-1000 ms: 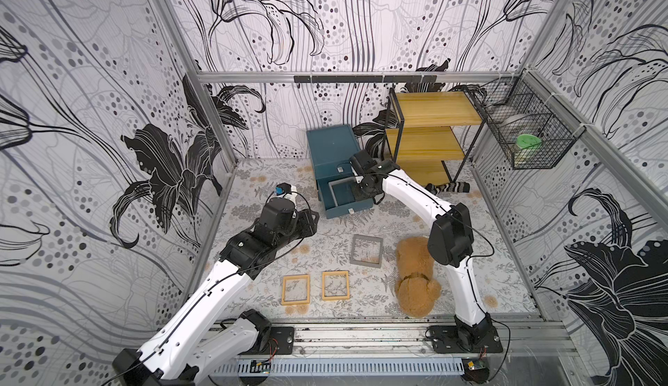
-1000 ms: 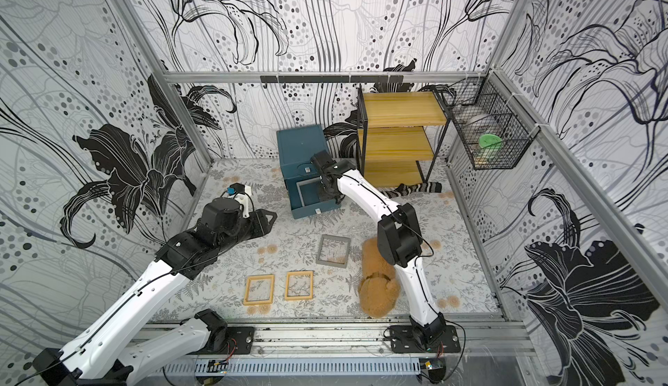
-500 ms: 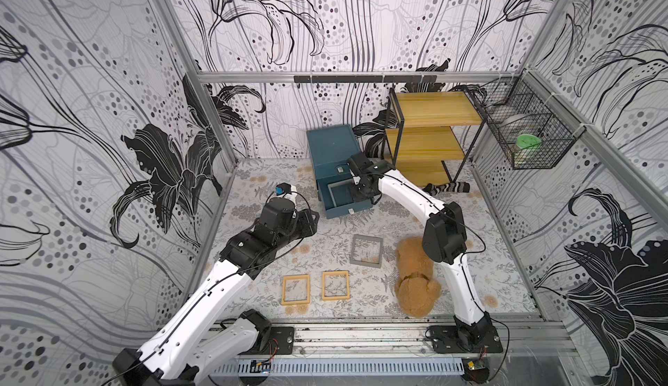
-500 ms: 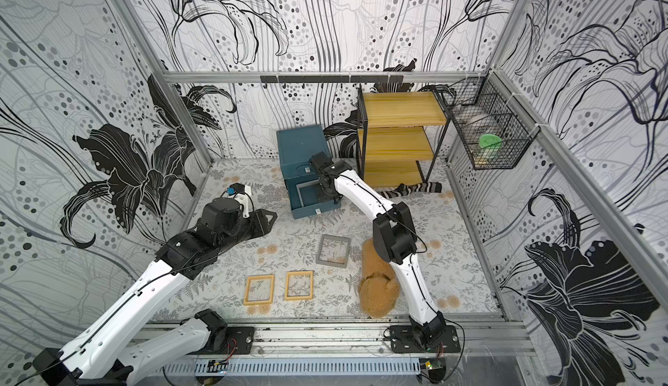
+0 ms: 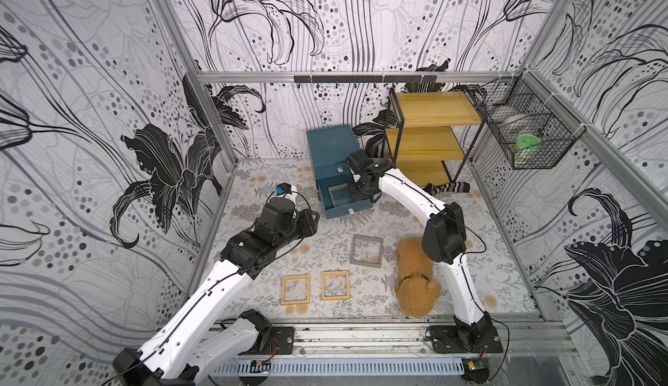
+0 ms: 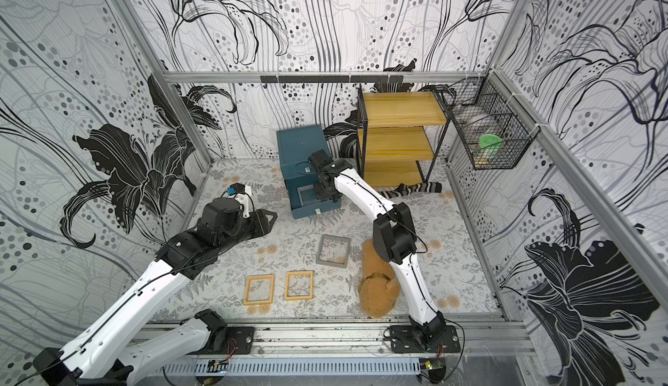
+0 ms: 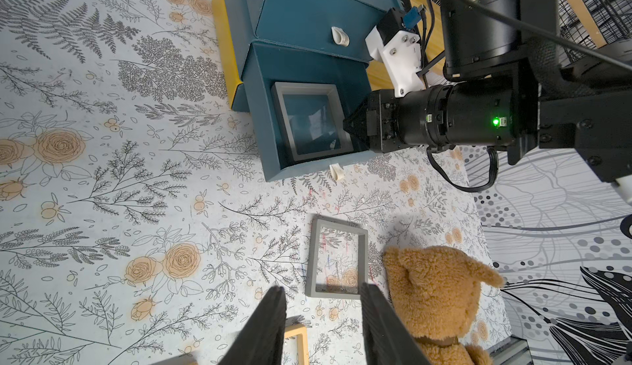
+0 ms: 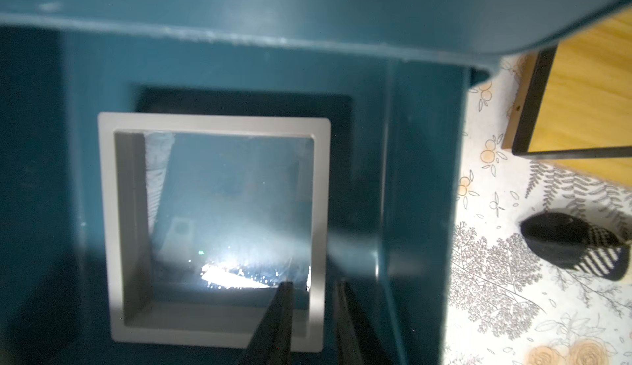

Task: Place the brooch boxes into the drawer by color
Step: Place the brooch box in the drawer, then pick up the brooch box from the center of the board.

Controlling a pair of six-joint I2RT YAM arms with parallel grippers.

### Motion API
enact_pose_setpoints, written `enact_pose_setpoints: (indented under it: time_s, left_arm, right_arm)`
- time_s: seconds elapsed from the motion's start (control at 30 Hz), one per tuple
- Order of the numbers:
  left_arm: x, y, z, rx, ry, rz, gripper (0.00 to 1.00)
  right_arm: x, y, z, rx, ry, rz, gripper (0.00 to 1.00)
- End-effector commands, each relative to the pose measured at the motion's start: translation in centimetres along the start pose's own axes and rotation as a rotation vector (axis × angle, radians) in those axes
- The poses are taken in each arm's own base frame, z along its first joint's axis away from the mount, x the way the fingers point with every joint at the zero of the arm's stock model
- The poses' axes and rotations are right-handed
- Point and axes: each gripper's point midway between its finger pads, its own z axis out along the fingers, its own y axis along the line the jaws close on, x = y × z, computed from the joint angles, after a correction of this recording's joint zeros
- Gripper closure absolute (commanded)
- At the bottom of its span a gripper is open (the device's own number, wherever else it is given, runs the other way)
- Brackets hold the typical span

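The drawer [image 5: 349,210] at the bottom of the teal chest [image 5: 330,145] is pulled out. A grey brooch box [image 8: 215,230] lies flat inside it, also seen in the left wrist view [image 7: 311,125]. My right gripper [image 8: 313,283] reaches into the drawer and is open. Its fingers straddle one side of that box's frame with a gap on each side. A second grey brooch box [image 5: 366,251] and two yellow-tan ones [image 5: 296,289] [image 5: 335,285] lie on the mat. My left gripper [image 7: 323,286] hovers open and empty over the mat, short of the grey box [image 7: 337,260].
A brown teddy bear [image 5: 415,279] lies beside the right arm, close to the grey box on the mat. The yellow shelf rack [image 5: 430,142] stands right of the chest, with a striped sock [image 5: 448,187] at its foot. A wire basket [image 5: 524,138] hangs on the right wall.
My right gripper's jaws have parted and let go of the grey box, which now rests in the drawer. The left arm has not moved.
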Motion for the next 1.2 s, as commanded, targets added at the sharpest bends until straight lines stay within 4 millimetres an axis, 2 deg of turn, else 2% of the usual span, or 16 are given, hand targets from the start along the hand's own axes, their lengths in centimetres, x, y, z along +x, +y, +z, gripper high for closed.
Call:
enact_pose_setpoints:
  time_s: [0.0, 0.1, 0.2, 0.3, 0.47, 0.67, 0.9, 1.0, 1.17]
  left_arm:
    - [-0.5, -0.7, -0.5, 0.032, -0.018, 0.002, 0.59]
    - [-0.2, -0.6, -0.5, 0.032, -0.009, 0.008, 0.59]
    - [0.3, -0.6, -0.5, 0.040, 0.008, 0.025, 0.59]
    - [0.9, -0.8, -0.4, 0.061, 0.033, 0.050, 0.59]
    - [2.3, -1.1, -0.1, 0.102, 0.083, 0.079, 0.60]
    - [5.0, -1.4, 0.3, 0.165, 0.177, 0.085, 0.60]
    - [6.7, -0.7, 0.4, 0.160, 0.238, 0.094, 0.60]
    - [6.7, -0.9, 0.3, 0.167, 0.239, 0.093, 0.60]
    - [7.1, -1.0, 0.4, 0.177, 0.253, 0.090, 0.60]
  right_arm:
    - [-1.4, 0.1, -3.4, -0.013, -0.062, 0.041, 0.74]
    - [-1.7, -0.4, -6.0, -0.007, -0.108, 0.086, 0.74]
    - [-1.0, -0.7, -8.4, -0.008, -0.149, 0.145, 0.74]
    - [1.2, -0.8, -10.2, 0.012, -0.156, 0.207, 0.74]
    - [6.5, -0.2, -11.6, 0.030, -0.120, 0.308, 0.75]
    - [12.5, 0.8, -12.1, -0.020, -0.065, 0.397, 0.75]
    - [19.2, 2.3, -9.8, 0.001, 0.051, 0.401, 0.74]
    - [21.1, 2.5, -9.2, -0.003, 0.078, 0.424, 0.75]
    - [22.9, 1.9, -8.2, 0.005, 0.095, 0.449, 0.74]
